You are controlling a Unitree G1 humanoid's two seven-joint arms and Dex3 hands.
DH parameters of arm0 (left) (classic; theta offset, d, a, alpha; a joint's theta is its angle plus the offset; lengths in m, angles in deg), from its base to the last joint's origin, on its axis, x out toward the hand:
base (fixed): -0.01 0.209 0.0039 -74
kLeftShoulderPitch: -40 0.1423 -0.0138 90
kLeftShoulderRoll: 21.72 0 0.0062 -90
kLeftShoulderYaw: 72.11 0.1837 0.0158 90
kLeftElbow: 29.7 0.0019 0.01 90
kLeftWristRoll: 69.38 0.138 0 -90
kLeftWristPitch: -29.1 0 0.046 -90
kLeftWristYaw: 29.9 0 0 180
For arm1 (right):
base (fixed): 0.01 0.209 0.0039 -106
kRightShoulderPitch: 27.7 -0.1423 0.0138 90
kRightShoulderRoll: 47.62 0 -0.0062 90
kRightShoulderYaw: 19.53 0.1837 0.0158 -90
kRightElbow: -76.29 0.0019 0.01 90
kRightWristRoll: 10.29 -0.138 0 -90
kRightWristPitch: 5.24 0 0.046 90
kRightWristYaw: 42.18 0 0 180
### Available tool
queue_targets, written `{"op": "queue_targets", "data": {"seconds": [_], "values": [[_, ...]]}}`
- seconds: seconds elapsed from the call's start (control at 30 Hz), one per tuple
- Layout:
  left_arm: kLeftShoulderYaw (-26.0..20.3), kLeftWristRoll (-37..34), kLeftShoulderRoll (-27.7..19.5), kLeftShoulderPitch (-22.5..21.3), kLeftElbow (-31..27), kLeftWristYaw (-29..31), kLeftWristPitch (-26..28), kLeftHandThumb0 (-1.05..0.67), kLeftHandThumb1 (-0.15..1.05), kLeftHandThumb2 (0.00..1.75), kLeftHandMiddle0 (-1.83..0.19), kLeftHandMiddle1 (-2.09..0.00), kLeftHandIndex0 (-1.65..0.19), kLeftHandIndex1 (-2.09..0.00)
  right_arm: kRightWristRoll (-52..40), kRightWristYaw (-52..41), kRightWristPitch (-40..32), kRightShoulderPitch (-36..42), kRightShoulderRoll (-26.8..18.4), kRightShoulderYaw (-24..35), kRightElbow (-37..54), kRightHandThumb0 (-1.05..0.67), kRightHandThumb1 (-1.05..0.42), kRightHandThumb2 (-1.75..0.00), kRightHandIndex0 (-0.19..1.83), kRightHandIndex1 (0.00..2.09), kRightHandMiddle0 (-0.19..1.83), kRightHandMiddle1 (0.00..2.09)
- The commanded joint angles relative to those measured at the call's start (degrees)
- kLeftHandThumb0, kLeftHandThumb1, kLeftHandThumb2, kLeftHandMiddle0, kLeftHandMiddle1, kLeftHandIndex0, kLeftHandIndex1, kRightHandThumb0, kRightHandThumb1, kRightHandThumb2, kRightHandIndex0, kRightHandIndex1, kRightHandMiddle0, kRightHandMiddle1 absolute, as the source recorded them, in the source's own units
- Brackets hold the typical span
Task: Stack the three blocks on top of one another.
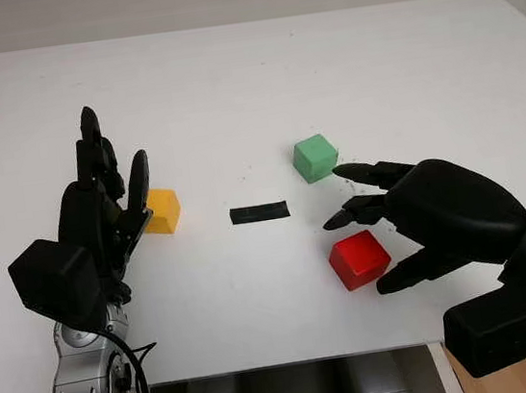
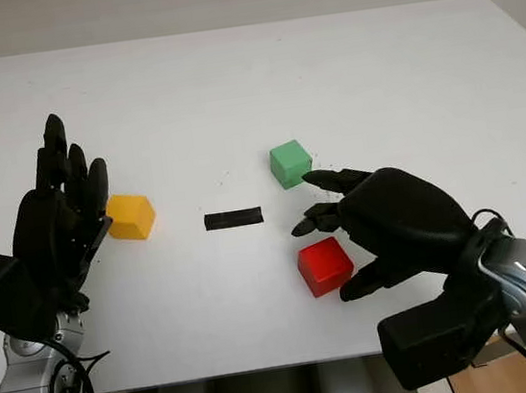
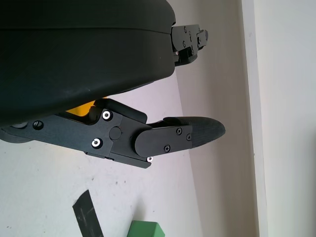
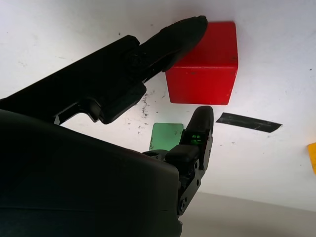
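Three blocks sit apart on the white table [image 1: 229, 85]. The yellow block [image 1: 162, 211] lies at the left, touching distance from my left hand [image 1: 107, 193], which stands open just left of it. The green block [image 1: 315, 158] is right of centre, and the red block [image 1: 359, 258] lies nearer the front. My right hand [image 1: 382, 219] is open around the red block's right side, with the thumb in front of it and two fingers behind it, between red and green. In the right wrist view the red block [image 4: 205, 66] lies past the thumb, and the green block [image 4: 166, 137] shows behind a finger.
A short strip of black tape [image 1: 259, 212] lies on the table between the yellow block and the red and green ones. The table's front edge runs just below both hands. Bare table surface stretches behind the blocks.
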Motion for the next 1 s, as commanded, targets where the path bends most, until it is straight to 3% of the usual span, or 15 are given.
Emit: {"op": "queue_targets", "data": {"seconds": [0.0, 0.3, 0.97], "values": [[0.0, -0.3, 0.2, 0.6, -1.2, 0.1, -0.1, -0.57, 1.05, 0.49, 0.17, -0.05, 0.15, -0.05, -1.1, 0.9, 0.7, -0.1, 0.8, -0.2, -0.5, -0.57, -0.8, -0.05, 0.39, 0.07, 0.41, 0.99], [0.3, 0.3, 0.3, 0.8, -1.3, -0.4, 0.0, -0.58, 1.05, 0.45, 0.16, -0.06, 0.14, -0.05, -5.8, 2.4, 1.9, 0.4, 2.1, 0.2, -2.6, -0.34, -0.82, -0.06, 0.44, 0.07, 0.36, 1.35], [0.6, 0.7, 0.5, 0.4, -1.5, -1.0, 0.7, -0.57, 1.05, 0.44, 0.15, -0.05, 0.14, -0.06, -10.4, 0.9, 2.3, -1.1, 2.7, -0.4, -6.3, -0.28, -0.83, -0.05, 0.43, 0.06, 0.32, 1.46]]}}
